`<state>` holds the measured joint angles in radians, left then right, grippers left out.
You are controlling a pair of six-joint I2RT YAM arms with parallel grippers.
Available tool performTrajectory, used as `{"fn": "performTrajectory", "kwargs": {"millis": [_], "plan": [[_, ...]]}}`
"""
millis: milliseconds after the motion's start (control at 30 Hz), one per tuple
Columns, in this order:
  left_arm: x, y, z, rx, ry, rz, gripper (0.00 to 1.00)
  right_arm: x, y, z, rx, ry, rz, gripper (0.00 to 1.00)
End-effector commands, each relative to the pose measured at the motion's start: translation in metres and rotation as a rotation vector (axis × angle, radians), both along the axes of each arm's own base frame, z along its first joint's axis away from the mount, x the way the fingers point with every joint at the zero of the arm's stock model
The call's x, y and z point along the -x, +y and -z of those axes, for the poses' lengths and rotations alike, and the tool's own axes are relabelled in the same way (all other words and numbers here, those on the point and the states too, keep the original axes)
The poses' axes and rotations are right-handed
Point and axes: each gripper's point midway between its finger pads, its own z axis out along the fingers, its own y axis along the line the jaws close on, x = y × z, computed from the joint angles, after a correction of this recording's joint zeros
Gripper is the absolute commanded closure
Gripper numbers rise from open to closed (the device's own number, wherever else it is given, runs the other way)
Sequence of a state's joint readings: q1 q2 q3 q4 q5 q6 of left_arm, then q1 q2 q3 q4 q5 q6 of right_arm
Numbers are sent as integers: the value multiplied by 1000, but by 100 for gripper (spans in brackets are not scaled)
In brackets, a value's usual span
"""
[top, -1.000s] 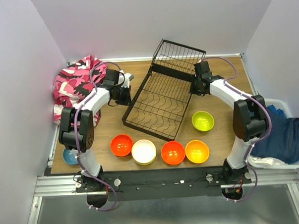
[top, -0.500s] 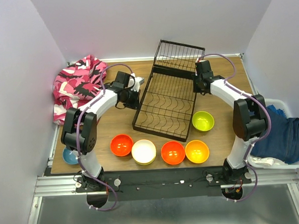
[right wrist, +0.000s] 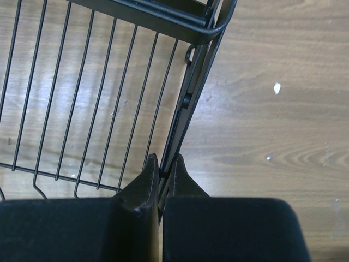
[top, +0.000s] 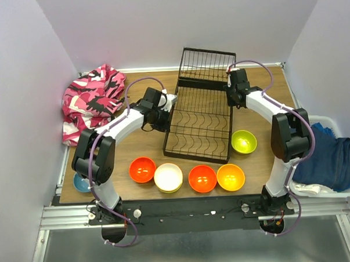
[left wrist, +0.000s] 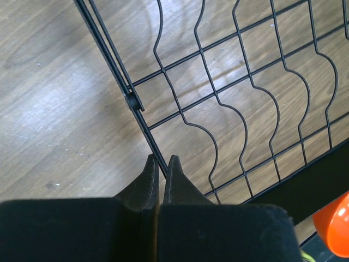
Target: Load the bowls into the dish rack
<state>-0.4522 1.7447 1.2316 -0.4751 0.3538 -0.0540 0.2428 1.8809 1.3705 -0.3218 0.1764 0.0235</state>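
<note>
Left tool (left wrist: 161, 162) is pinched closed on the thin side wire of the dish rack (top: 201, 121), at its left long edge. Right tool (right wrist: 163, 161) is clamped the same way on the right edge wire, just below the hinged flap (top: 206, 63), which stands up at the top of the frame. So both tools grip the dish rack and neither holds a bowl. The rack sits mid-table, long axis running top to bottom of the top view. It reads as stiff but light wire that would likely slide or pivot on the wooden table (top: 263, 156) if tugged. The rim wires are the only real hold, and thin, so slip is a risk. Lime bowl (top: 244, 141) lies just beside the rack's lower right edge; I cannot tell if they touch. Red bowl (top: 142, 169), cream bowl (top: 168, 177), orange-red bowl (top: 202, 178) and orange bowl (top: 230, 177) sit in a row below the rack, well apart from both tools. Blue bowl (top: 81, 182) is at lower left, half hidden by the left arm. The bowls look rigid, light and glossy, probably slippery; best taken by the rim, one finger inside. None is in the rack yet.
</note>
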Motion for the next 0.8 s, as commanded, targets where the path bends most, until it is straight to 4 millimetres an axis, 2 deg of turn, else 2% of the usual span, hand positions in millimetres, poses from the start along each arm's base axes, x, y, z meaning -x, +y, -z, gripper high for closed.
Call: {"fn": "performTrajectory", "kwargs": {"millis": [0,100,233,367,533,667,767], "plan": [[51,-52,-7,136,65,257,100,-22,35,8,-23,-37,-193,99],[66,-59,-3,140,102,267,100,-23,39,10,-26,-31,-205,99],[93,-80,2,115,89,355,100,-21,44,20,-26,-2,-212,99],[99,-87,6,88,94,385,100,-22,50,21,-34,-5,-220,99],[85,-88,8,59,74,330,100,-29,49,21,-26,-29,-200,99],[63,-82,8,11,21,250,100,-35,47,20,-17,-49,-183,99],[49,-76,6,-4,9,198,95,-44,45,18,-5,-69,-173,99]]}}
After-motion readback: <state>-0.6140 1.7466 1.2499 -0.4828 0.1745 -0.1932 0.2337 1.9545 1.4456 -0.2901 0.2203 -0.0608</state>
